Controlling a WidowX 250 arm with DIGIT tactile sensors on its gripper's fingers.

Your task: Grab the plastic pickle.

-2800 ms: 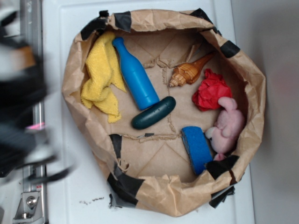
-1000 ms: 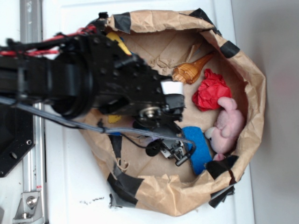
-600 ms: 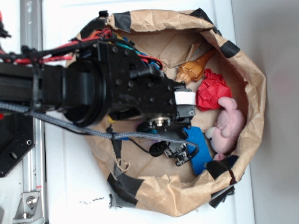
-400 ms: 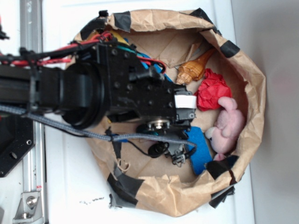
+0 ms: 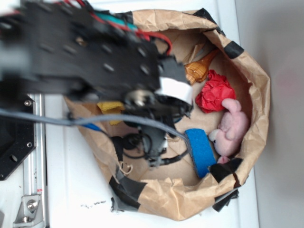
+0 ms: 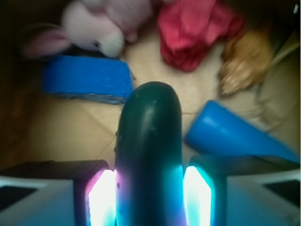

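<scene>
Wrist view: the gripper (image 6: 149, 188) is clamped on the plastic pickle (image 6: 148, 146), one glowing finger pad (image 6: 101, 195) pressed against each flank. The pickle's dark green rounded end projects forward from between the fingers. Just beyond it lie the blue sponge (image 6: 87, 77) to the left and the base of the blue bottle (image 6: 225, 132) to the right; farther off, the pink plush rabbit (image 6: 91, 26), red crumpled cloth (image 6: 193, 28) and brown shell (image 6: 244, 61). Exterior view: the blurred arm (image 5: 90, 57) covers the pickle within the paper bag (image 5: 251, 66).
</scene>
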